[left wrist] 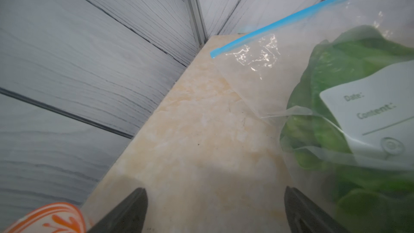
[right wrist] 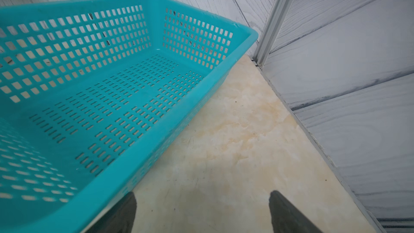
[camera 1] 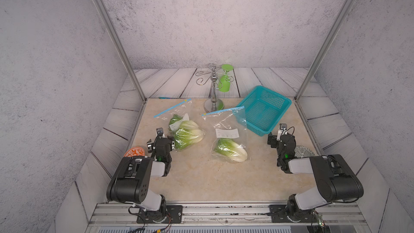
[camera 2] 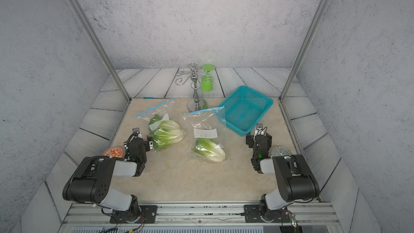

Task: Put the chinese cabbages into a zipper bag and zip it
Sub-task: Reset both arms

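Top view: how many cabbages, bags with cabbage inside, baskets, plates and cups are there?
Chinese cabbages: 3
Zipper bags holding cabbage: 2
Basket: 1
Plates: 2
Green goblet: 1
Total: 9

The counter [camera 1: 201, 180] under me looks like smooth beige stone, matt. The left zipper bag [left wrist: 257, 81] and right zipper bag [camera 1: 224, 119] are clear crinkled plastic film, glossy with glints. The basket [right wrist: 143, 93] is smooth teal plastic; the stand [camera 1: 214, 106] polished metal, the goblet [camera 1: 224, 84] matt green plastic. On my left claw [left wrist: 215, 191] the fingers [left wrist: 134, 207] look matt black.
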